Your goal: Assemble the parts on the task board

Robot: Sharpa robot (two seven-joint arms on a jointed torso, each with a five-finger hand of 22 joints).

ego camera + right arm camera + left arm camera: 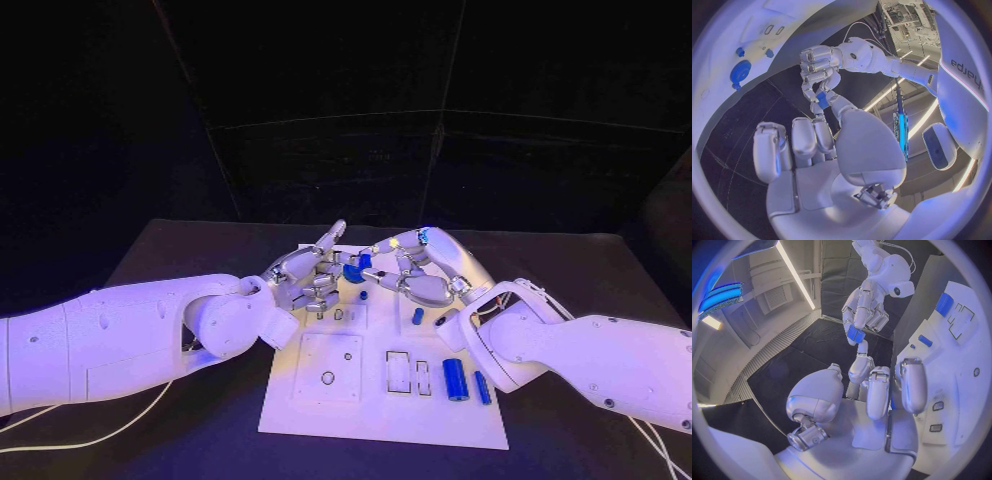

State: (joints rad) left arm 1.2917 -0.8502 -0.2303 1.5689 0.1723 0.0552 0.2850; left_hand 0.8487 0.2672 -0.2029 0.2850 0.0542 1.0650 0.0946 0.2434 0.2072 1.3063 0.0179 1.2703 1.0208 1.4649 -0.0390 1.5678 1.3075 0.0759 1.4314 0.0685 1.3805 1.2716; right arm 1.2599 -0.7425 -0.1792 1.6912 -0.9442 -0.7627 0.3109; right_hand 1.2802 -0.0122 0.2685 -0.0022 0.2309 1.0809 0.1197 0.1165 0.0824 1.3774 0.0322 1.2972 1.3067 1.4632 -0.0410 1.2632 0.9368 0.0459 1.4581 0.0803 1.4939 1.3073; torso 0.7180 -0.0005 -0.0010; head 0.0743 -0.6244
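Above the far end of the white task board, my two hands meet on a small blue part. My left hand comes from the left and my right hand from the right. In the left wrist view the right hand's fingers clasp the blue part while one of my left fingertips touches it. The right wrist view shows the blue part between the left hand's fingers and my right hand's fingertip. The part hangs clear of the board.
Two long blue parts lie side by side near the board's front right. A smaller blue part lies at mid-board under the right hand. Empty slots and a round hole mark the near half. White cables trail off the left front.
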